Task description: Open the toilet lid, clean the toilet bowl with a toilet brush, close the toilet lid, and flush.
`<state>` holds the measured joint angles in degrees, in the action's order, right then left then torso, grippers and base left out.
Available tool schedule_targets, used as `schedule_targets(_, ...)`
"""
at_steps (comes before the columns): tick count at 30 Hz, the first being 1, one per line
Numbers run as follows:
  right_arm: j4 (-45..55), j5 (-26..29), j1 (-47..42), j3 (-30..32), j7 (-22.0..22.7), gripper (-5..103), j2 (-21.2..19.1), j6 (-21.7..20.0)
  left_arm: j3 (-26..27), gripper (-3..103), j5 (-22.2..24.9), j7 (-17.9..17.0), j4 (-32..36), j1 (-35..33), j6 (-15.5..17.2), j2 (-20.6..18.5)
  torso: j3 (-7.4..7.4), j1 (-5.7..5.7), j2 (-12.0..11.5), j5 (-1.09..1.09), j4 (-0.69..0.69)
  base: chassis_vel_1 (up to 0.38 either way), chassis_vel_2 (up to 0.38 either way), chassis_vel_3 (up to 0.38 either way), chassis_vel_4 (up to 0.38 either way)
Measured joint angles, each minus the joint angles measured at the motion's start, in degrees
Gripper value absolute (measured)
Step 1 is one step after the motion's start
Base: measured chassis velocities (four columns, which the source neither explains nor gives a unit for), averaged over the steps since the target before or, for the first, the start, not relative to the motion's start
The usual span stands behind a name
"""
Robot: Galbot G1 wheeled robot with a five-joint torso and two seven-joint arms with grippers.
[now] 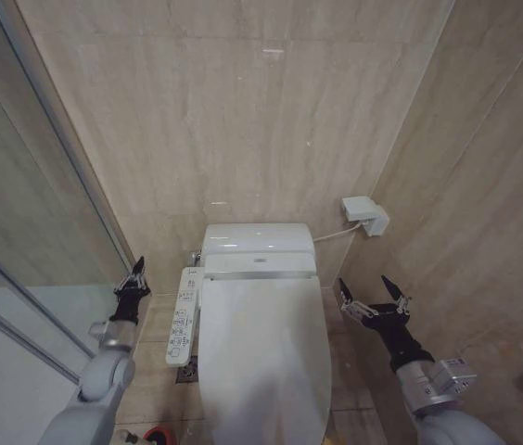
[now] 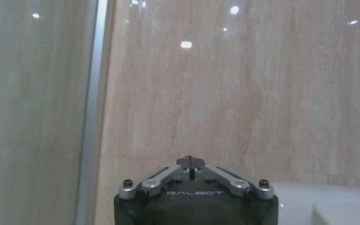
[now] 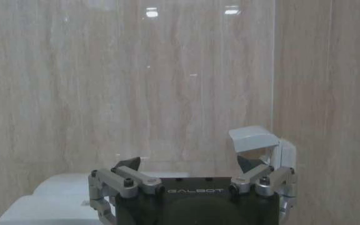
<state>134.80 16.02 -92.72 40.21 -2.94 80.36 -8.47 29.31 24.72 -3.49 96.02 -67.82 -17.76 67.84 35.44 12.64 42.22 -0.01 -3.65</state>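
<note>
The toilet lid is down, a glossy white cover lying flat over the toilet bowl, which is hidden beneath it. My left gripper hangs shut to the left of the toilet, beside the side control panel; in the left wrist view its tips meet and point at the tiled wall. To the right of the toilet, my right gripper is open with nothing between its fingers; it also stands open in the right wrist view. The toilet brush is out of view.
A white tank unit sits behind the lid against the beige wall. The control panel runs along the toilet's left side. A glass shower partition stands at the left. A white wall box is at the right corner. A red cup is on the floor.
</note>
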Motion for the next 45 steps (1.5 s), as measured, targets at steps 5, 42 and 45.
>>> schedule_targets(5,0.0,0.0,0.0,0.0,0.0,100,0.0,0.0,3.9,0,-2.5,-1.7,9.7,-8.4,1.4,0.4,0.0,0.0,0.0,0.01,-0.01,0.0,0.0,0.0,0.0)
schedule_targets(42,0.0,0.0,0.0,0.0,0.0,100,0.0,0.0,10.0,100,-15.6,-1.1,39.9,-34.0,12.0,9.5,0.0,0.01,0.0,0.01,-0.01,0.0,0.0,0.0,0.0)
schedule_targets(45,0.0,0.0,0.0,0.0,0.0,100,0.0,0.0,10.5,100,-15.6,-1.1,41.9,-34.8,12.6,9.6,0.0,0.01,0.0,0.02,-0.01,0.0,0.0,0.0,0.0)
